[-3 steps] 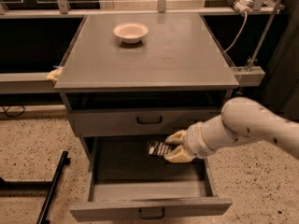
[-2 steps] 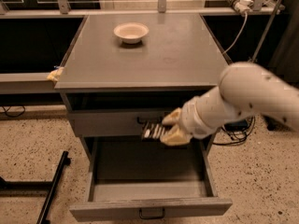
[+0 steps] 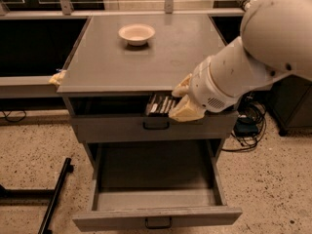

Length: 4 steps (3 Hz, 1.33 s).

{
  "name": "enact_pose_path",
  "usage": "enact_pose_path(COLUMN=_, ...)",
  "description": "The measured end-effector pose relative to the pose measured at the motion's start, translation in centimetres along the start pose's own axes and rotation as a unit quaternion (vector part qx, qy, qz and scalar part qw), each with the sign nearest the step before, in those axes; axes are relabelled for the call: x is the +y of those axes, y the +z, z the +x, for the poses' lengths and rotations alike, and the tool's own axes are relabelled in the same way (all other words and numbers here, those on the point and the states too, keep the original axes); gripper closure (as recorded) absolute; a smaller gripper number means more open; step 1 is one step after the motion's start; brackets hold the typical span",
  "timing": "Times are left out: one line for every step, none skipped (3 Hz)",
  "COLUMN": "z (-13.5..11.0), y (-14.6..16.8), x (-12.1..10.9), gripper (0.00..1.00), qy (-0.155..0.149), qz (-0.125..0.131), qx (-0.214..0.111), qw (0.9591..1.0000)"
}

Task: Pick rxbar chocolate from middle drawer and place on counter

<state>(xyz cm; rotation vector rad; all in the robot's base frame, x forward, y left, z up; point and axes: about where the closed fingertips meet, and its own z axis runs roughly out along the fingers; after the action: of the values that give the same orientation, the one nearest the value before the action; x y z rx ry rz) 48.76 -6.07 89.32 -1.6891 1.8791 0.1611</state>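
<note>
- The end effector (image 3: 175, 101) hangs in front of the cabinet, just below the front edge of the counter (image 3: 112, 65) and right of centre.
- Its two cream-coloured fingers (image 3: 184, 113) are closed on the rxbar chocolate (image 3: 160, 105), one finger above the bar's right end and one below.
- The rxbar chocolate sticks out to the left of the fingers, lying roughly level, with its black wrapper and pale printed lines facing the camera.
- The bar is in the air. It touches neither the counter nor any drawer, and it sits in front of the dark gap between the counter's edge and the upper drawer front (image 3: 122, 128).
- The bulky white arm (image 3: 253, 57) reaches in from the upper right and covers the counter's right front corner.
- The middle drawer (image 3: 156, 216) stands open low in the view, well below the bar, with its flat grey tray floor and low side walls in plain view and a small black handle on its front.
- The upper drawer front is closed, and its black handle lies just under the bar.
- A cream bowl (image 3: 136, 33) stands upright on the counter near the back, well apart from the end effector.
- Black cables (image 3: 246, 130) lie on the speckled floor to the right of the cabinet.
</note>
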Motion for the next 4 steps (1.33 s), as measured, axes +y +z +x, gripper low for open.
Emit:
enact_pose_path(z=0.1, y=0.2, x=0.1, gripper=1.00, qy=0.000, qz=-0.002, qx=0.000, qw=1.0000)
enact_pose_path(z=-0.3, y=2.2, x=-2.5, gripper=1.00, qy=-0.028, qz=0.012, qx=-0.015, qw=0.9994)
enact_pose_path(z=-0.7, y=4.4, x=-5.6, gripper=1.00, qy=-0.057, qz=0.020, qx=-0.022, qw=0.9979)
enact_pose_path(z=-2.6, y=6.6, x=-11.3, gripper=1.00, qy=-0.093, qz=0.034, qx=-0.038, qw=0.9944)
